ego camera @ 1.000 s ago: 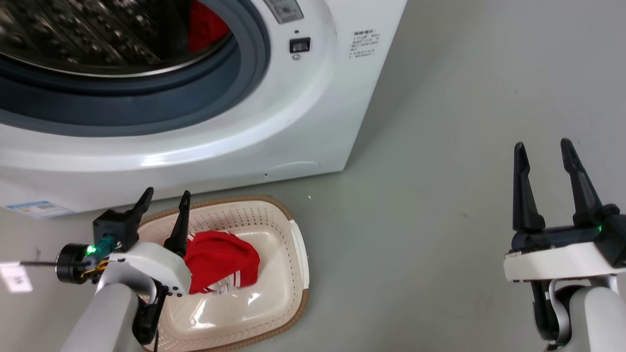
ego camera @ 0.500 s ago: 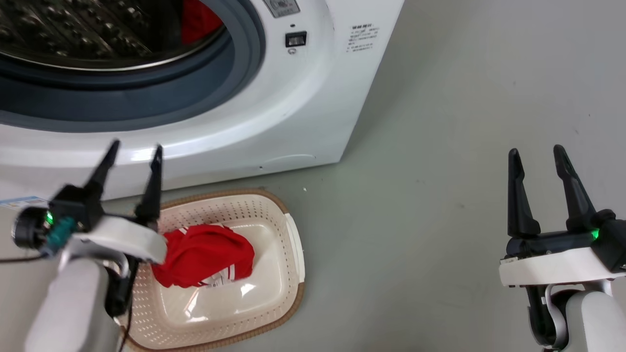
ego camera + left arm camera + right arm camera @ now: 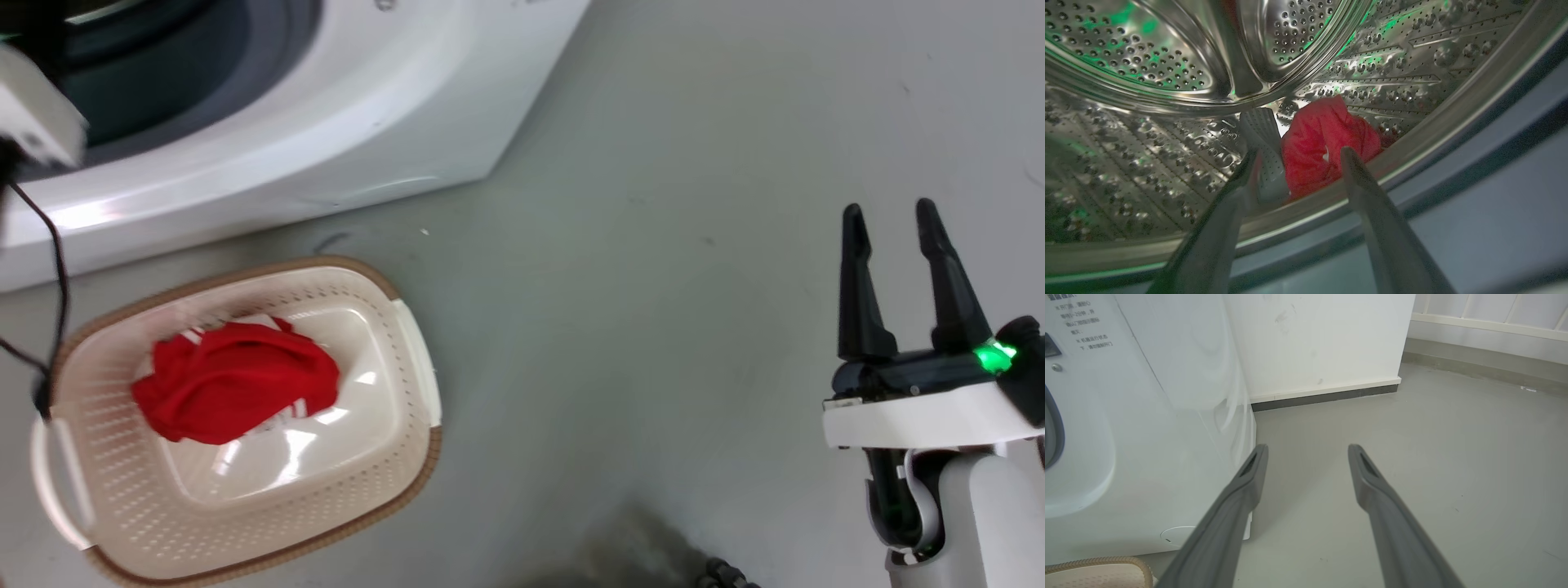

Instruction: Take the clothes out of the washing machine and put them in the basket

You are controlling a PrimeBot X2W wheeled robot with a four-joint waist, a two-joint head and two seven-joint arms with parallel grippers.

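The left gripper [image 3: 1299,154], spread open and empty, points into the drum [image 3: 1147,61] of the washing machine [image 3: 367,106] at one red garment [image 3: 1327,139] — the striped garment [image 3: 233,380] lies in the basket [image 3: 122,506] — and the right gripper [image 3: 888,208] is open over the floor [image 3: 653,286].

We see a smooth grey floor [image 3: 669,269] carrying the white washing machine [image 3: 392,98] and, just in front of it, the cream basket [image 3: 114,498], near but not touching; beyond the machine the floor meets a white wall [image 3: 1323,339]
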